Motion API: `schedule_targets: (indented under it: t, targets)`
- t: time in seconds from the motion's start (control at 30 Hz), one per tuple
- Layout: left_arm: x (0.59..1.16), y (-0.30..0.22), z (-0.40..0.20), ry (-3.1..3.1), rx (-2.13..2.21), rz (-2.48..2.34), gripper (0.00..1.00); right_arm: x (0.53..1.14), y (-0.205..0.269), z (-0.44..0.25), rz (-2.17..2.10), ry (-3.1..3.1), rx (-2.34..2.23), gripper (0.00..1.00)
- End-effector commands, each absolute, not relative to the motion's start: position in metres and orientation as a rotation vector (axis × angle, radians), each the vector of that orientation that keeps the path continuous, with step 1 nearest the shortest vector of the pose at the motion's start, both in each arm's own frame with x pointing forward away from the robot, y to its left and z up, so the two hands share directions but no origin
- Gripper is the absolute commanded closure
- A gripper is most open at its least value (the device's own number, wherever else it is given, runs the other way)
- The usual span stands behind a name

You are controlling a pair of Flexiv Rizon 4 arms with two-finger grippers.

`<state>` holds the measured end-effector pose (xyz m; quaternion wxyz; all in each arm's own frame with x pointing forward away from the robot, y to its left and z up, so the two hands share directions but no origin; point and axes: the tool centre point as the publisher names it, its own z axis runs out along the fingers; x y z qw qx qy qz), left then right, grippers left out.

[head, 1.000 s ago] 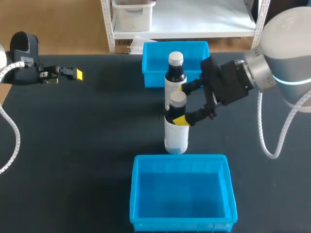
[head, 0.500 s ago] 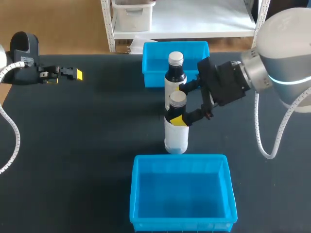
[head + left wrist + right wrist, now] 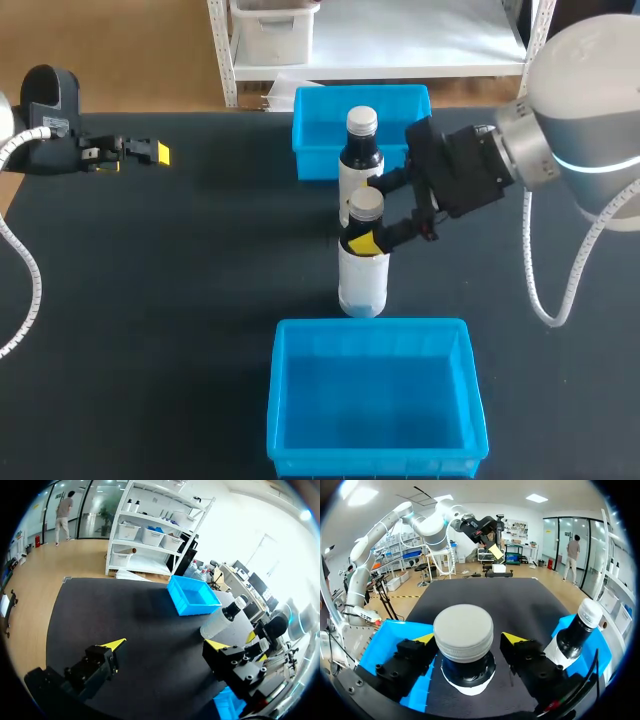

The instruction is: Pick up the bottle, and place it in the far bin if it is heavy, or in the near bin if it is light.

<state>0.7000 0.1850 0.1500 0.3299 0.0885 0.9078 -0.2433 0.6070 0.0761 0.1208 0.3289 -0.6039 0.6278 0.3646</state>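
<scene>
Since a second earlier, the right claw had edged inward over the bench. Its fingers were spread either side of the nearer bottle, just under the cap where a lift would hold. Contact seemed not yet made, though the gap was hard to judge. That bottle stood upright between far bin and near bin, with a second bottle just behind. The left claw hung spread, well apart.

Black table bears far bin, near bin, front bottle, rear bottle
</scene>
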Motion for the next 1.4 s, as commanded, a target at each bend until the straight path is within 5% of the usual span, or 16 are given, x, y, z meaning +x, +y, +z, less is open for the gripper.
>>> schedule_targets:
  t: [0.03, 0.27, 0.4, 0.9, 1.07, 1.13, 1.4]
  targets:
    - [0.7, 0.185, 0.15, 2.374, 0.231, -0.636, 0.0, 0.607, 0.076, 0.121, 0.956, 1.64, -1.579, 0.25]
    - [0.7, 0.185, 0.15, 2.374, 0.231, -0.636, 0.0, 0.606, 0.075, 0.119, 0.958, 1.643, -1.581, 0.25]
    - [0.7, 0.185, 0.15, 2.374, 0.231, -0.636, 0.0, 0.605, 0.075, 0.119, 0.958, 1.644, -1.58, 0.49]
    - [0.7, 0.185, 0.15, 2.374, 0.231, -0.636, 0.0, 0.603, 0.074, 0.12, 0.954, 1.639, -1.581, 0.56]
    - [0.7, 0.185, 0.15, 2.374, 0.231, -0.636, 0.0, 0.601, 0.074, 0.122, 0.951, 1.637, -1.582, 0.81]
    - [0.7, 0.185, 0.15, 2.374, 0.231, -0.636, 0.0, 0.601, 0.074, 0.124, 0.948, 1.636, -1.582, 1.0]
    - [0.7, 0.185, 0.15, 2.374, 0.231, -0.636, 0.0, 0.599, 0.072, 0.145, 0.911, 1.62, -1.591, 1.0]
